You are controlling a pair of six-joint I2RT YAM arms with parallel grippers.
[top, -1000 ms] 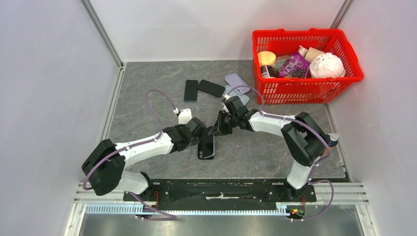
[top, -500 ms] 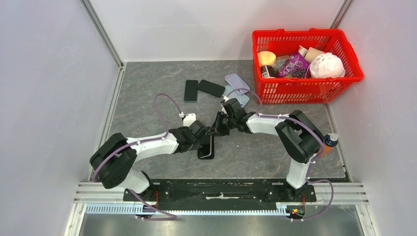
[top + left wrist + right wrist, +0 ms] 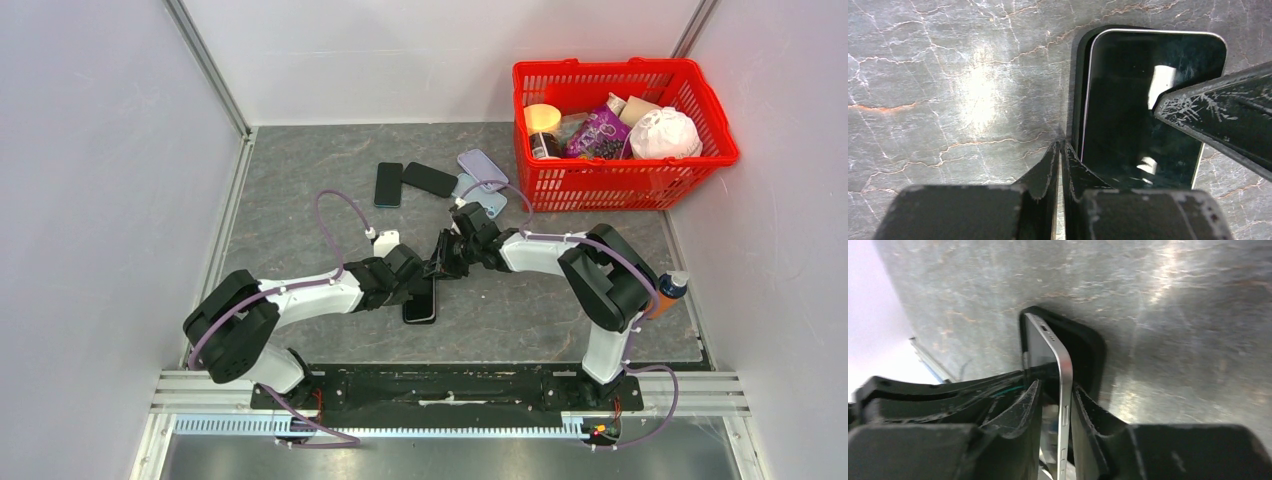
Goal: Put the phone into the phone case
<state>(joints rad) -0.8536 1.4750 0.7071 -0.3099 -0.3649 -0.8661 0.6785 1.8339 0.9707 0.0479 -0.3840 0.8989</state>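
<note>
The phone (image 3: 420, 300) was lowered further into the phone case (image 3: 1078, 90), loosely between the opening fingers of the right gripper (image 3: 1055, 390); the left gripper (image 3: 1060, 150) was closed at the rim; jamming could be caused by tilt.

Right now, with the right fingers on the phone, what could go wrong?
1. The phone, loose between the opening right fingers, sits tilted in the case with one long edge raised. Pressing down could jam it or pop it out.
2. The left fingers are closed at the case's rim, seemingly not gripping it, so the case may slide.
</note>
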